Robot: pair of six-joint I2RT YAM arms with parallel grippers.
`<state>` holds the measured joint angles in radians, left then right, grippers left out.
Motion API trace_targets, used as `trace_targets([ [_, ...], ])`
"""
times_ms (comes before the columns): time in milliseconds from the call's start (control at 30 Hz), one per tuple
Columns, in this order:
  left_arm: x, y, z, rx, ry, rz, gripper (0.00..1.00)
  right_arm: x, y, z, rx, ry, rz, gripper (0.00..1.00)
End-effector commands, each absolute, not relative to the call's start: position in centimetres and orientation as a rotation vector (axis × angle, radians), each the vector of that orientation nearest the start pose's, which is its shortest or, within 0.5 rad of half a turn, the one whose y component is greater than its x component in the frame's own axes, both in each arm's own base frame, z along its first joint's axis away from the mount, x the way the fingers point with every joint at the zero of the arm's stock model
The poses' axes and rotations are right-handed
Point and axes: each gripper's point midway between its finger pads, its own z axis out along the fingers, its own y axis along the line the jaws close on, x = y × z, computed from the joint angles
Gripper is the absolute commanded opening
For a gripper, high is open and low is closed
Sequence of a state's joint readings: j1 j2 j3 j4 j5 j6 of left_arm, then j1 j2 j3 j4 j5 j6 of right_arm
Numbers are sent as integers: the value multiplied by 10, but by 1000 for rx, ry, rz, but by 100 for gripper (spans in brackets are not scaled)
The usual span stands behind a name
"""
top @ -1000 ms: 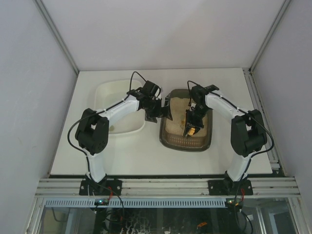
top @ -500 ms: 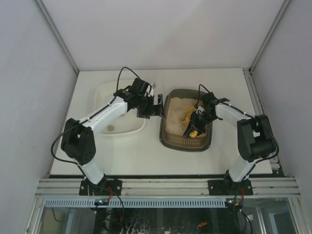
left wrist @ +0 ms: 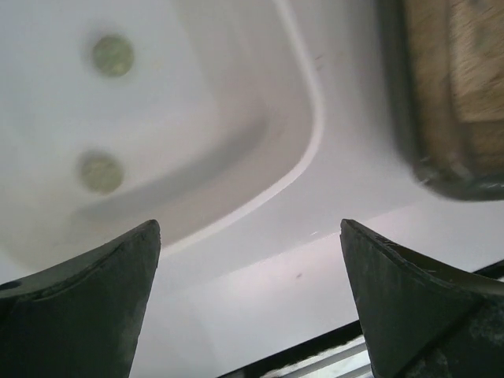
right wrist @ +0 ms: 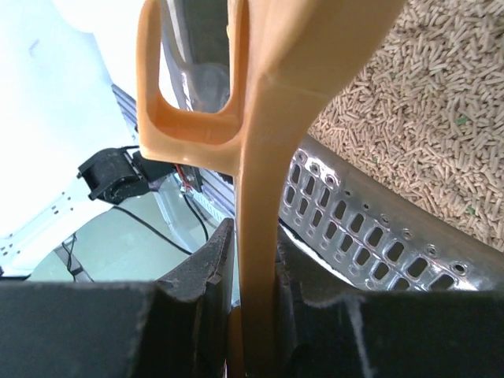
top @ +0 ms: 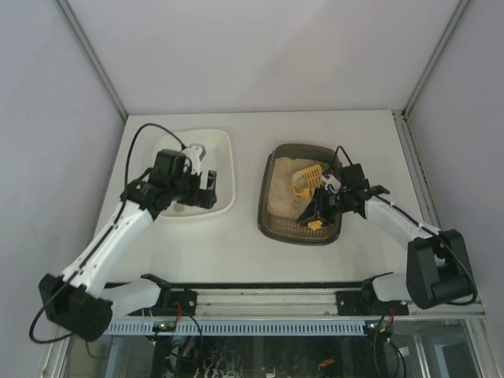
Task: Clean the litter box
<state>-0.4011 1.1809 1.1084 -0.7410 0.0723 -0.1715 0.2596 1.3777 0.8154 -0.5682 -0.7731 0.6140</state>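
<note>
Yellow plastic marks the slotted scoop (top: 305,179), whose flat handle (right wrist: 260,157) is clamped edge-on between the two fingers of the right gripper (top: 319,206) (right wrist: 252,260); the scoop head lies over the litter toward the far end of the tray. The litter box (top: 300,237), a dark brown-grey tray with a perforated rim (right wrist: 354,236), sits on the white table (top: 236,244) right of centre and holds pale beige pellet litter (right wrist: 409,94). The left gripper (top: 203,186) (left wrist: 248,236) hangs with its fingers wide apart and nothing between them, above the near right corner of the white tray (top: 224,146) (left wrist: 311,118). Two round greenish pieces (left wrist: 113,55) lie on that tray's floor. The two trays stand side by side, apart.
</note>
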Motion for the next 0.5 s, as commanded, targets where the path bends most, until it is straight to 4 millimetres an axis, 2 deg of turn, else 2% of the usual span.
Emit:
trace_targets([
  [0,257,-76,176,370,2317,-41,100,227,215,136,191,2467,1477,0],
  [67,243,-68,177,367,2297,-58,100,231,217,144,179,2300,1508,0],
  [167,225,-69,175,356,2285,-135,100,231,222,151,82,2161,1501,0],
  [300,229,-55,185,341,2273,-40,100,220,233,160,-30,2053,1623,0],
  [400,235,-44,174,324,2355,51,100,226,222,170,16,1914,1615,0],
  [467,236,-43,167,348,2417,80,100,223,224,165,21,1907,1612,0],
])
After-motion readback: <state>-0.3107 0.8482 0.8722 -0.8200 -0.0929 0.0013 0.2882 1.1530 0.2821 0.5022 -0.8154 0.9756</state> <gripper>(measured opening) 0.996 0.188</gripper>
